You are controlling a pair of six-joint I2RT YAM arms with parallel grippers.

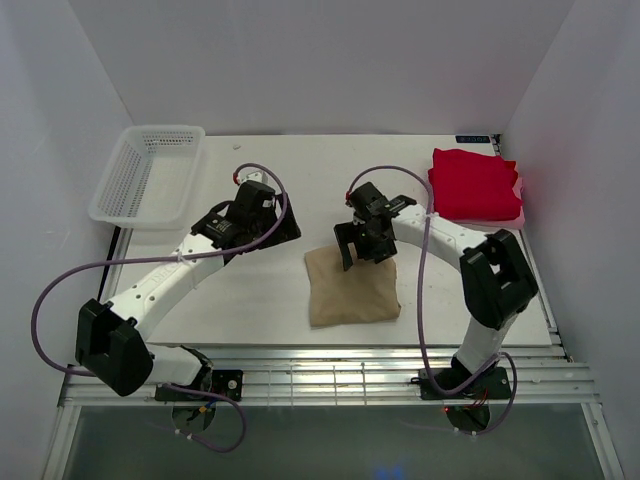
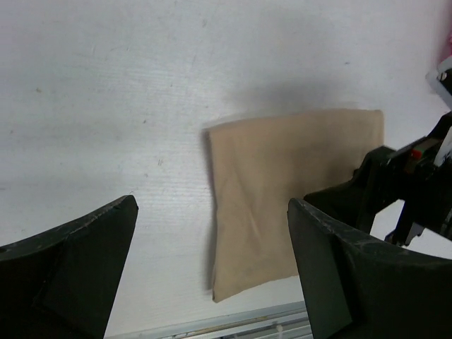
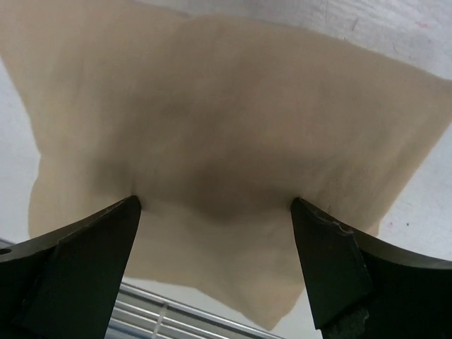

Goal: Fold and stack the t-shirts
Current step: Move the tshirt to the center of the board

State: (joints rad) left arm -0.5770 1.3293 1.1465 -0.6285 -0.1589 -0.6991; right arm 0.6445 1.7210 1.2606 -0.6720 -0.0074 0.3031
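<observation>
The tan-beige t-shirt (image 1: 352, 288) lies folded into a small rectangle on the white table, near the front middle. It also shows in the left wrist view (image 2: 282, 191) and fills the right wrist view (image 3: 233, 141). The bright red t-shirt (image 1: 475, 185) lies folded at the back right. My right gripper (image 1: 366, 250) is open, its fingertips (image 3: 120, 219) down on the far edge of the tan shirt, jaws wide with cloth between them. My left gripper (image 1: 285, 228) is open and empty, hovering left of the tan shirt.
A white mesh basket (image 1: 145, 172) stands at the back left corner. A metal rail (image 1: 320, 375) runs along the table's front edge. White walls close in the sides and back.
</observation>
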